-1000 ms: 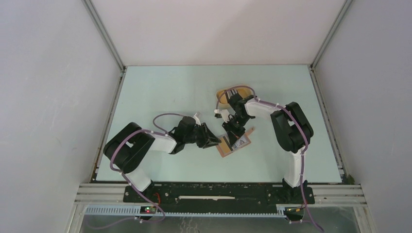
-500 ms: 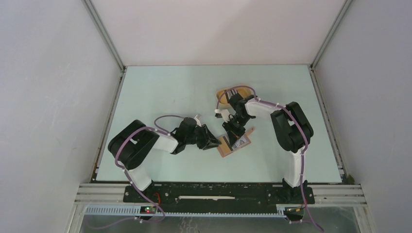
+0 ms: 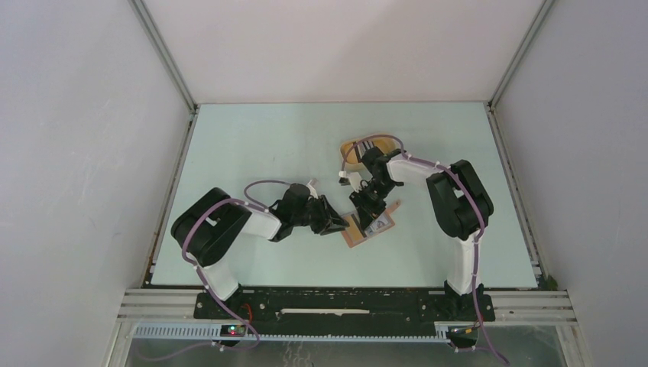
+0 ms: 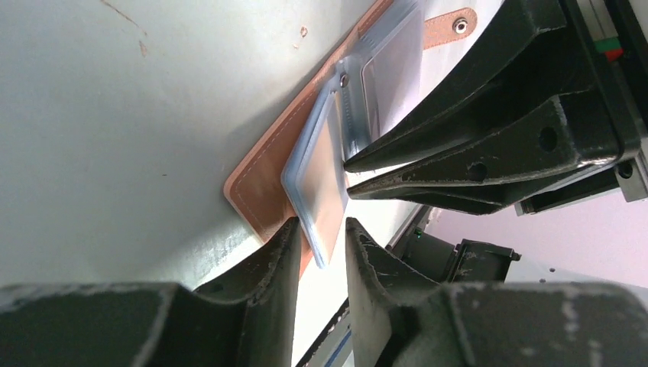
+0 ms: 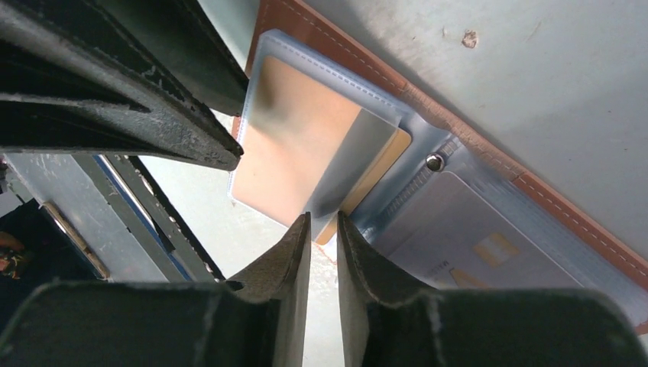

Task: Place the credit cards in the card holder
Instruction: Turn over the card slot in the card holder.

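The left gripper (image 4: pixel 321 233) has its jaws a little apart, with the free corner of a clear plastic sleeve (image 4: pixel 315 180) between the fingertips. Whether they pinch it cannot be told. The right gripper (image 5: pixel 322 225) has its jaws a narrow slit apart, with the opposite corner of the same sleeve just at the tips. Here too a grip cannot be told.

The pale green table (image 3: pixel 260 145) carries everything. Both arms reach inward over its middle, and their grippers face each other across the card holder.

A yellow tray (image 3: pixel 351 147) sits farther from the bases and is partly covered by the right arm.

The card holder (image 4: pixel 258 191), of reddish-brown stitched leather, lies open and flat on the table between the two grippers. Its snap tab (image 4: pixel 439 30) sticks out at the far end.

Clear sleeves are fastened inside it. The one between the grippers is lifted off the leather at a tilt. A tan-orange face shows through it, and a paler tan edge (image 5: pixel 386 160) shows at its inner side.

A second sleeve lies flat beside it and holds a pale grey credit card (image 5: pixel 466 229) with a small gold chip.

A small metal rivet (image 5: pixel 435 162) sits where the two sleeves meet.
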Controlling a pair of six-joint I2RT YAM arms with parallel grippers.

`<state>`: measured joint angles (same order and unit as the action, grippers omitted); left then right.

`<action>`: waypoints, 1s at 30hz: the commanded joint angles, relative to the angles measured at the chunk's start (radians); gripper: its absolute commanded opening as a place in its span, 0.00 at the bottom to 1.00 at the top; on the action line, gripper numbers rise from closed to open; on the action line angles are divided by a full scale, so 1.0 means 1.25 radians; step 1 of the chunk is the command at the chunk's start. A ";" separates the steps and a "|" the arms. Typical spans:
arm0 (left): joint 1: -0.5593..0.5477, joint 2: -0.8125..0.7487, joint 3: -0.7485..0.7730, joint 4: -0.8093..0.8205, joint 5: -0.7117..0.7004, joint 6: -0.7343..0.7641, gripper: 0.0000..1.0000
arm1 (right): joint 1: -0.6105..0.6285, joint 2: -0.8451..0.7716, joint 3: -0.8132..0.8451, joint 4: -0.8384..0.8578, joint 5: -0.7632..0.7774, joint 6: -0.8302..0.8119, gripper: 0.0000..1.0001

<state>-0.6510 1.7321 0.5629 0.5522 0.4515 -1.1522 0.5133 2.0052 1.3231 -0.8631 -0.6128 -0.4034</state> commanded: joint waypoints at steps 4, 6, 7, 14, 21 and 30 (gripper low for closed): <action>0.002 -0.003 0.037 0.036 0.019 0.002 0.32 | -0.036 -0.063 -0.005 -0.008 -0.083 -0.057 0.35; 0.002 -0.004 0.039 0.043 0.023 0.000 0.32 | -0.041 -0.079 -0.011 -0.007 -0.104 -0.066 0.40; 0.002 -0.004 0.042 0.046 0.025 0.000 0.32 | -0.044 -0.085 -0.013 -0.008 -0.119 -0.069 0.44; 0.000 -0.005 0.060 0.055 0.033 -0.003 0.32 | -0.055 -0.106 -0.014 0.000 -0.139 -0.060 0.54; -0.003 0.006 0.072 0.061 0.039 -0.010 0.33 | -0.055 -0.096 -0.014 -0.011 -0.162 -0.058 0.54; -0.003 0.021 0.101 0.061 0.044 -0.015 0.33 | -0.032 -0.109 -0.025 0.006 -0.104 -0.042 0.73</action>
<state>-0.6521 1.7473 0.6453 0.5953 0.4858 -1.1629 0.4606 1.9083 1.2972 -0.8669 -0.7639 -0.4603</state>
